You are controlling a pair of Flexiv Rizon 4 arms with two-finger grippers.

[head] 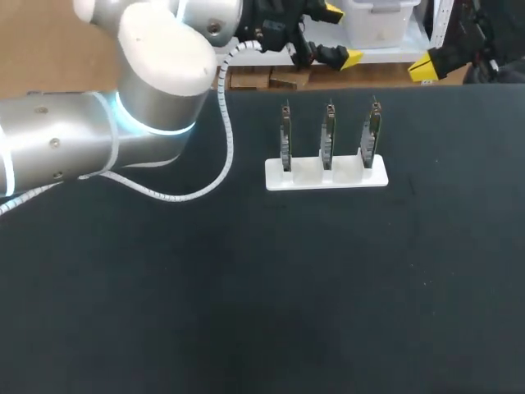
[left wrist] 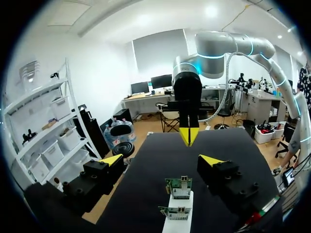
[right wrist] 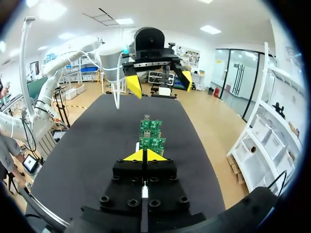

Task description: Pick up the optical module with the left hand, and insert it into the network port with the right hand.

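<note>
Both arms at the far edge, port boards racked on the black surface (head: 246, 287).
Three green network-port boards (head: 328, 135) stand upright in a row in a white rack (head: 326, 174), toward the far middle of the surface. Left arm (head: 66, 148) comes in from the left to the far edge. The left jaws are spread wide, with the rack ahead of and below them. Right arm (left wrist: 218, 48) faces from the opposite side. The right jaws are pressed together, yellow tips meeting, with the boards lined up just ahead. Nothing is pinched by either. I cannot make out the optical module.
</note>
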